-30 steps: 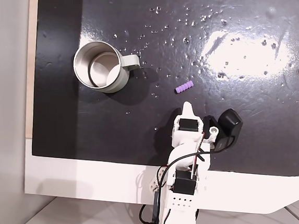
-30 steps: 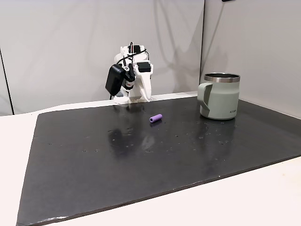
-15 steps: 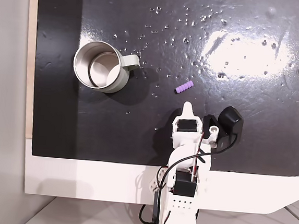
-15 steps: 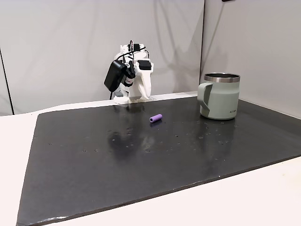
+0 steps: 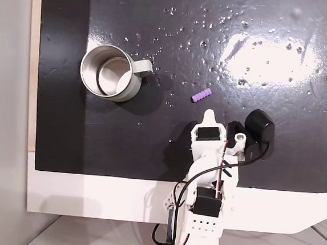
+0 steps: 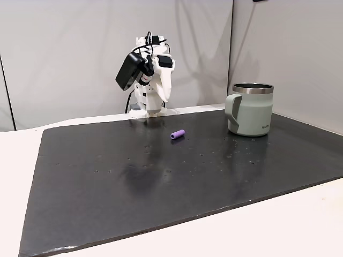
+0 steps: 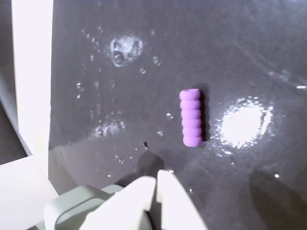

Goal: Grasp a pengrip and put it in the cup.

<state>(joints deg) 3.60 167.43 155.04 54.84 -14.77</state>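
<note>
Hovering empty, the hand (image 7: 156,179) has fingertips pressed together, apart from the pengrip (image 7: 191,117).

Wrist view: cup (image 7: 79,207) was cut off by the bottom edge, only handle + a bit of wall visible, partly behind the gripper (image 7: 156,179); fingers (image 7: 139,201) also ran off the bottom, whole pic slightly soft. Fixed view from above: arm base (image 5: 199,240) was cropped at the bottom, and only one fingertip showed past the arm's own body, so jaw gap couldn't be judged there. Side fixed view: grip (image 6: 178,134) too small for ribs to show; mat (image 6: 80,214) cut off at the left-bottom corner.
</note>
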